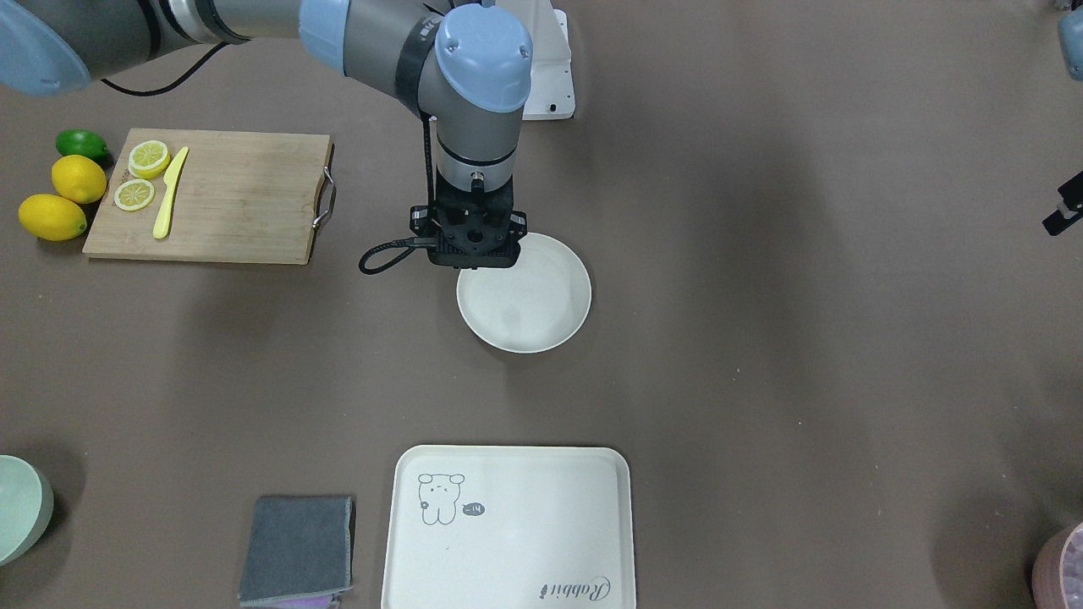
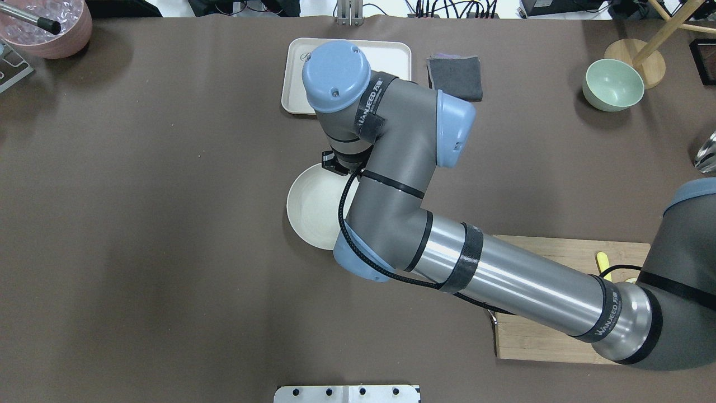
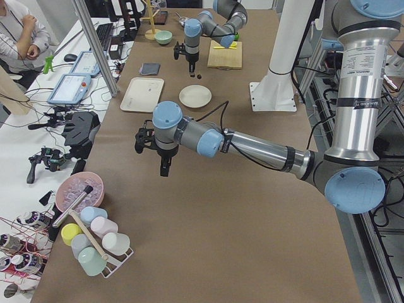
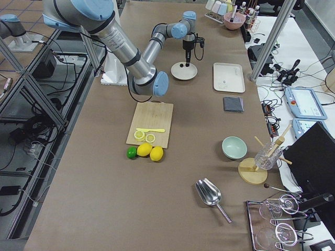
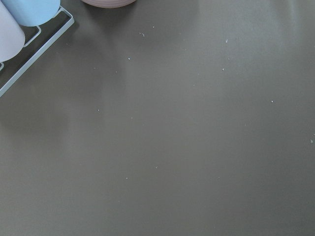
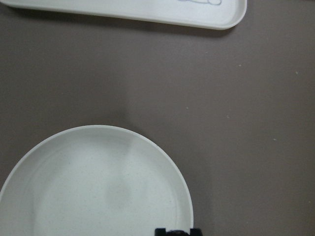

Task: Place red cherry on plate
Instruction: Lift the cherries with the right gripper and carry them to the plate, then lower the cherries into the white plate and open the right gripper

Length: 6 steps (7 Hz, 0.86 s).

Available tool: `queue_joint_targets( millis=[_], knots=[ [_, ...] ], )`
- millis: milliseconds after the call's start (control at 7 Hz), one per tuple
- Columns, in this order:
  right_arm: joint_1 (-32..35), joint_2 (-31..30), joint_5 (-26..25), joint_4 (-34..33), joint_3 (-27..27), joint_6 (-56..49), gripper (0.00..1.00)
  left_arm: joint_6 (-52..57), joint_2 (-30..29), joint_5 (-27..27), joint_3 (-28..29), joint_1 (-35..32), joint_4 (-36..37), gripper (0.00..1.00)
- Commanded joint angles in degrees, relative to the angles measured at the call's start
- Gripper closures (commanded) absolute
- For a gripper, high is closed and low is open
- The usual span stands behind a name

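Note:
The off-white plate (image 1: 541, 313) lies mid-table, and the right wrist view shows its inside bare (image 6: 74, 196). My right gripper (image 1: 474, 254) hangs over the plate's cutting-board-side rim, pointing straight down. In the exterior left view, the red cherry (image 3: 196, 76) shows as two tiny dark dots hanging just under that far gripper (image 3: 190, 65), above the plate (image 3: 195, 96). The gripper body hides it in the front and overhead views. My left gripper (image 3: 163, 170) hovers over bare table at the far left end, and I cannot tell whether it is open or shut.
A bear-print tray (image 1: 508, 524) and a grey cloth (image 1: 296, 545) lie beyond the plate. A cutting board (image 1: 228, 203) holds lemon slices and a yellow knife, with lemons and a lime (image 1: 68, 186) beside it. A green bowl (image 1: 17, 507), a pink bowl (image 2: 45, 25) and a cup rack (image 5: 29, 29) stand at the edges.

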Motion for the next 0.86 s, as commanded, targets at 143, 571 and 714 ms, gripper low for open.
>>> queue_joint_targets(
  millis=[143, 571, 714],
  knots=[
    [-5.80, -0.13, -4.20, 6.80, -5.24, 4.17, 1.00, 0.00, 0.46, -0.21, -0.76, 0.00, 0.12, 0.03],
    [-7.84, -0.13, -6.58, 13.24, -10.00, 5.58, 1.00, -0.09, 1.25, -0.38, -1.46, -0.18, 0.21, 0.03],
    [-7.84, -0.05, -6.58, 13.33, -10.09, 5.33, 1.00, -0.09, 1.69, -0.39, -2.16, -0.70, 0.21, 0.03]
  ],
)
